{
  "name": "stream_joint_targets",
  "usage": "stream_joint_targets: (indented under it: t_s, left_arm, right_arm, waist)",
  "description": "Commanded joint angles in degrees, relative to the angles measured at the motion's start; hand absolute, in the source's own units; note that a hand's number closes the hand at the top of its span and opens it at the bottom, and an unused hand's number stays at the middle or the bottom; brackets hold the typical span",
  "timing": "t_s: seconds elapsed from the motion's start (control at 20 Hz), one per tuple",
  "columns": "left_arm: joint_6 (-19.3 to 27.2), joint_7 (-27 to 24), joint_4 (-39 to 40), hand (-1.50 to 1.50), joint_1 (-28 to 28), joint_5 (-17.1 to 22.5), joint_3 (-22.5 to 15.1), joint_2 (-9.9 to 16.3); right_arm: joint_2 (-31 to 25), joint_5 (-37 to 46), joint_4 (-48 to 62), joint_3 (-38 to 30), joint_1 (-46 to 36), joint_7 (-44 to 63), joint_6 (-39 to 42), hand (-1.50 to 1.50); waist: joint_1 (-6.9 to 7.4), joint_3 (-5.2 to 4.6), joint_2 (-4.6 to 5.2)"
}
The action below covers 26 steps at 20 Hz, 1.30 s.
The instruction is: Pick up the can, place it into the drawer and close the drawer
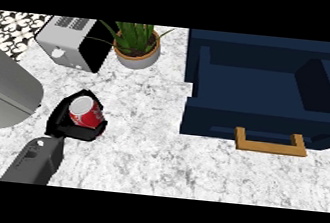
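I'm curling my left hand (pixel 74 125) round the can (pixel 85 112) near the counter's (pixel 163 158) left edge; seemingly shallow, risking slipping before the drawer (pixel 263 90).

The left hand (pixel 78 124) curls round the can (pixel 86 112), so its black fingers (pixel 70 105) hide the can's lower body and base (only the top and a red side show). Left of the can, a large grey object (pixel 3 90) is cut off by the picture's edge. Far right of the can, the drawer (pixel 266 88) hides the table (pixel 192 166) beneath it, and its right end runs to the edge.
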Motion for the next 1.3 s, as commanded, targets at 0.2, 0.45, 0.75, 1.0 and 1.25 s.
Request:
stream_joint_targets:
  t_s: [0.2,0.45,0.75,1.0,1.25]
  left_arm:
    - [14.8,16.2,-22.5,1.5,2.7,2.4,0.0,-5.2]
    - [20.9,25.1,-38.2,1.5,4.8,-1.3,-6.3,-9.1]
    - [24.5,37.0,-44.0,1.5,-1.8,-4.7,-9.2,-9.3]
    - [27.6,44.2,-37.9,1.5,-15.5,-5.8,-10.3,-10.6]
    - [35.9,45.0,-32.5,1.5,-24.1,-5.8,-15.8,-10.8]
  right_arm:
    - [0.3,0.7,-1.6,0.7,-1.7,2.3,-0.8,-1.5]
    - [0.3,-0.7,-2.8,-0.5,-0.7,2.5,-0.7,-1.5]
    - [-0.1,-0.5,-2.8,-1.2,-1.7,2.7,-0.4,-1.5]
    - [-0.2,-1.5,-2.8,-1.0,-1.8,3.9,0.1,-1.5]
    - [0.9,1.4,-2.9,2.5,0.9,0.8,-1.4,-1.5]
  waist:
    - [-0.63,-0.02,0.08]
    - [-0.37,0.0,-0.1]
    - [-1.31,-0.06,0.26]
    - [-1.79,-0.06,0.35]
    - [-2.23,-0.06,0.42]
